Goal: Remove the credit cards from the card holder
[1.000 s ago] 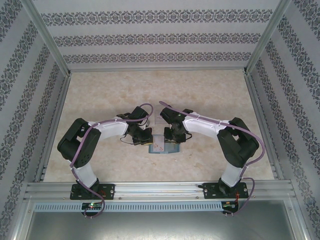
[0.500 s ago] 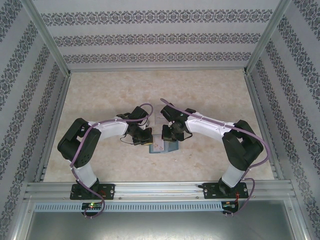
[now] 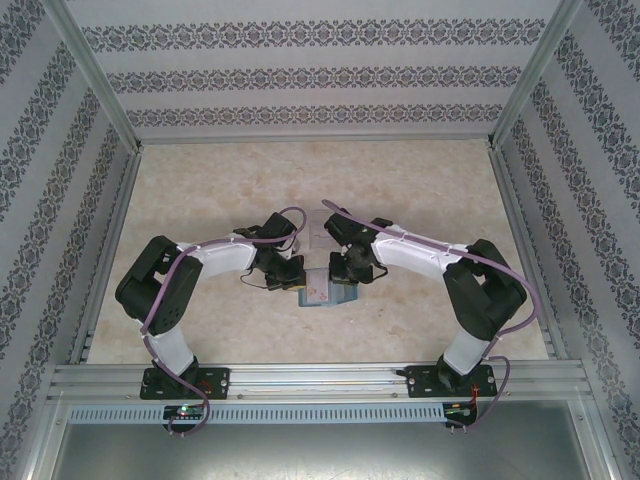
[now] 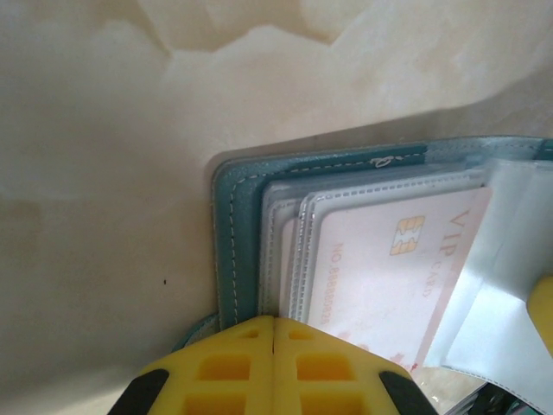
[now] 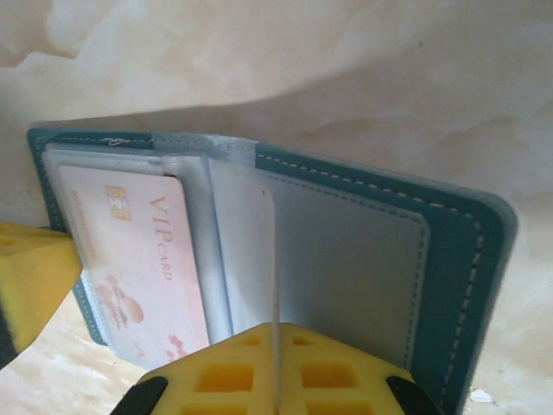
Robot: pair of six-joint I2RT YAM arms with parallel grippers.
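Observation:
The card holder (image 3: 326, 292) lies open like a book on the marble table, teal outside (image 4: 233, 251) and grey-blue inside (image 5: 363, 259). A pale pink credit card (image 4: 389, 277) marked VIP, with a gold chip, sits in the clear sleeves on its left half (image 5: 138, 251). My left gripper (image 4: 274, 322) is shut, its tip resting at the holder's near left edge with nothing seen between the pads. My right gripper (image 5: 276, 328) is shut on a thin pale sheet (image 5: 275, 259) standing edge-on from the holder's middle. Whether that sheet is a card or a sleeve page I cannot tell.
Both arms meet over the holder at the table's middle (image 3: 296, 283) (image 3: 343, 272). A pale flat rectangle (image 3: 314, 238) lies just beyond them. Patterned walls and aluminium rails (image 3: 300, 378) box the table in. Bare marble (image 3: 320, 180) stretches behind.
The right gripper has stayed over the holder and its jaws have closed on the thin sheet. The left arm has stayed put.

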